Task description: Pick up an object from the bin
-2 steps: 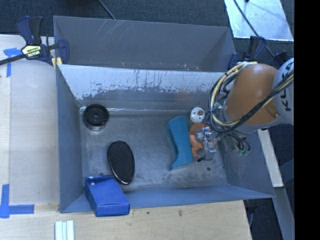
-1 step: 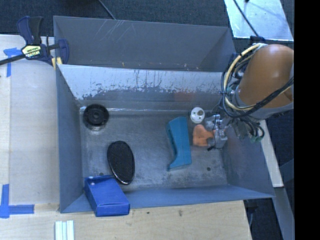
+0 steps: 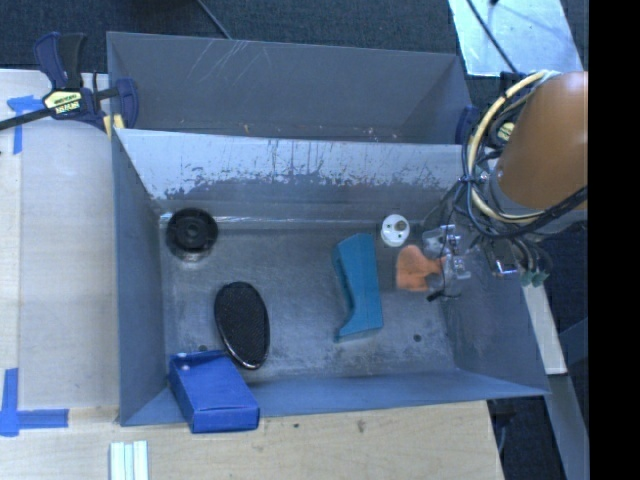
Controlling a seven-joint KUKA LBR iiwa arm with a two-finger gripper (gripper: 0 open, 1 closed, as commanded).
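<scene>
1. The grey metal bin (image 3: 300, 148) has sloping walls and a flat, scuffed floor on which a few loose things lie well spread out.
2. The arm (image 3: 545, 143) reaches in from the view's right; it carries a rounded orange cover, with yellow and black cables (image 3: 490, 183) looped about its wrist.
3. The gripper (image 3: 441, 268) is low over the right end of the bin floor, close to the foot of the right wall.
4. An orange lump (image 3: 410, 268), small and irregular, is right against the gripper's left side, at the right end of the floor. Whether it sits inside the gripper or only touches it, I cannot tell, nor whether the gripper is spread or closed.
5. A small white disc (image 3: 394, 230) with a brownish centre lies just above the orange lump in the view, near the back wall.
6. A teal bent piece (image 3: 358, 288), shaped somewhat like a boot, lies just left of the orange lump, in the middle of the floor.
7. A black oval thing (image 3: 242, 324) lies well to the left, towards the front wall.
8. A black round knob (image 3: 190, 230) sits in the back left corner of the floor.
9. A blue box (image 3: 213, 395) lies in the front left corner, just beside the black oval thing.
</scene>
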